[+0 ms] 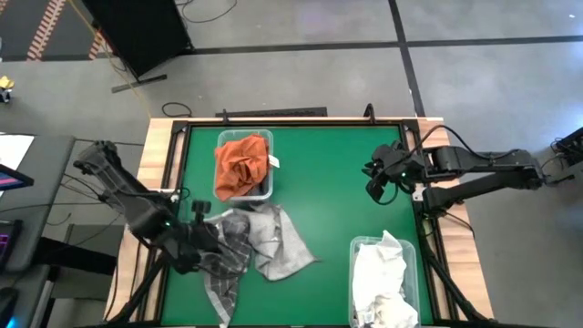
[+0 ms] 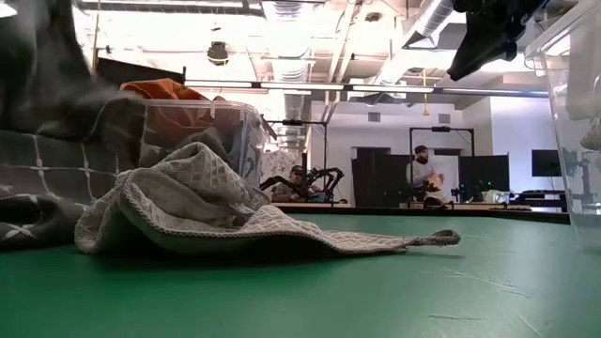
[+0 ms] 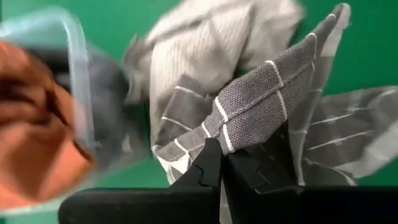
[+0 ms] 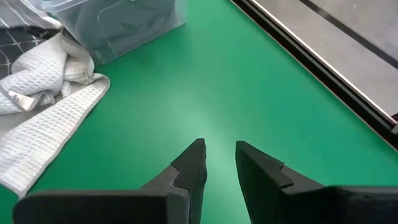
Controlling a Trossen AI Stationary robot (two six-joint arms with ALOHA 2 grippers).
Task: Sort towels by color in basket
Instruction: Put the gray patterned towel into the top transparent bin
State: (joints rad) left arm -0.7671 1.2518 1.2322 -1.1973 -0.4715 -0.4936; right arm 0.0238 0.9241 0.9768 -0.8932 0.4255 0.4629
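Pinching a fold of the grey plaid towel (image 3: 261, 106), the left gripper (image 1: 202, 239) sits near the table's front left, its fingers (image 3: 208, 165) closed tight on the cloth. In the left wrist view the fold rises straight from between the fingertips. From above, most of this towel trails down toward the table's front edge, and the arm covers where cloth meets gripper.

Just beside it lies a light grey waffle-weave towel (image 1: 278, 239), spread on the green table (image 1: 337, 182) and touching the plaid one. In the low view it fills the foreground as a rumpled mound (image 2: 216, 211).

The rust-orange towel (image 1: 241, 162) is bunched in a clear bin (image 1: 267, 187) at the back left. In the left wrist view that bin and its orange load are blurred. A second clear bin (image 1: 414, 260) at the front right holds white towels (image 1: 381, 278); whether red grid lines run on one of them I cannot make out.

The right gripper (image 1: 375, 182) hovers over bare table at the right, well apart from every towel. Its own wrist view shows the fingers (image 4: 193, 165) a narrow gap apart with nothing between them.

Only the low view shows the room behind, where a person (image 2: 424, 174) stands and another sits.
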